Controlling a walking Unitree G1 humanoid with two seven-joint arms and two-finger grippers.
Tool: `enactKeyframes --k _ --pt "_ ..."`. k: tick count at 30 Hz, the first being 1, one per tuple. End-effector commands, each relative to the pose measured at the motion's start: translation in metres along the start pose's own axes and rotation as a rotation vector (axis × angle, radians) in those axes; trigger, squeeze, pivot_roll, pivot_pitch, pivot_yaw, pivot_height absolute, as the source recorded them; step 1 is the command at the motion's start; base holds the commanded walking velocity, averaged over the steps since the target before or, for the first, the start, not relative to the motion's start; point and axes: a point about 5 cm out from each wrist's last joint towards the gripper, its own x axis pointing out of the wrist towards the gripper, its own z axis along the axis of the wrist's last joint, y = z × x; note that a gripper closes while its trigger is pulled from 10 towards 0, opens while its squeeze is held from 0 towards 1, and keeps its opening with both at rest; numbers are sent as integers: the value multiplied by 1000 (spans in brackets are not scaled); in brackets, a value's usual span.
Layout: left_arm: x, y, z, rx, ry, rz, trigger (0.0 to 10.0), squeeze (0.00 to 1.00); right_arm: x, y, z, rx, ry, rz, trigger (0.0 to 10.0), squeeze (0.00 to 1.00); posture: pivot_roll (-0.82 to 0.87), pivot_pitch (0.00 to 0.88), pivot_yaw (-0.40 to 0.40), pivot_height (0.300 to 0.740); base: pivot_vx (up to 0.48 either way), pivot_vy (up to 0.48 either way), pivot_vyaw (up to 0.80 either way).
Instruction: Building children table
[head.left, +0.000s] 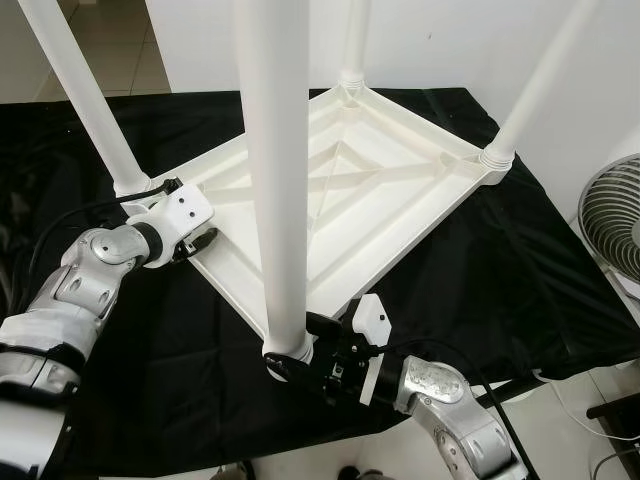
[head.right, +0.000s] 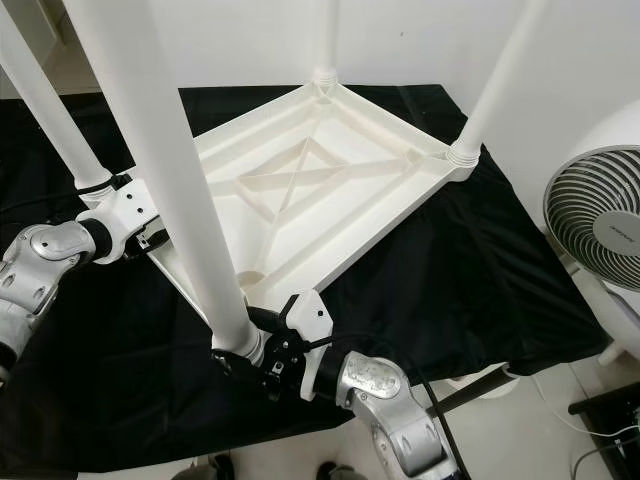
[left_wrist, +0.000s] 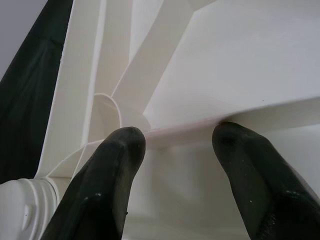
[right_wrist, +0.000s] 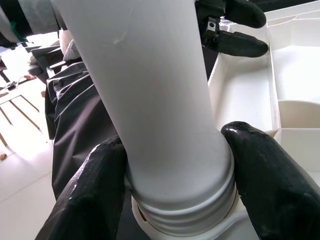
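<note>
Right gripper (right_wrist: 175, 185) clamped on leg (head.left: 275, 180) base, at near corner of tabletop (head.left: 390, 175). Left gripper (left_wrist: 177, 137) spread across tabletop rim. Likely light, stiff, slick plastic; best gripped low near thread.

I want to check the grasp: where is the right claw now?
The right claw is at the near corner of the upturned white tabletop, its fingers clamped around the base of the nearest leg, just above the threaded collar.
</note>
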Motion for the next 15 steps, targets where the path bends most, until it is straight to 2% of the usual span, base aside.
enactKeyframes --k 1,2,4,9,15 --pt "-16 -35 -49 -63 187 -278 10000 0 -14 -22 26 -72 -132 -196 10000 0 116 207 17 740 0 0 0" --pt "-16 -35 -49 -63 187 -278 10000 0 -14 -22 26 -72 -132 -196 10000 0 116 207 17 740 0 0 0" --pt "-30 -49 -58 -83 196 -312 10000 0 -19 -21 23 -69 -128 -221 10000 0 123 212 14 740 0 0 0" --pt "-52 -65 -72 -139 222 -313 10000 0 -28 -19 15 -63 -98 -252 10000 0 129 216 8 740 0 0 0" --pt "-55 -71 -78 -146 235 -316 10000 0 -28 -22 14 -60 -96 -257 10000 0 139 218 -4 740 0 0 0"
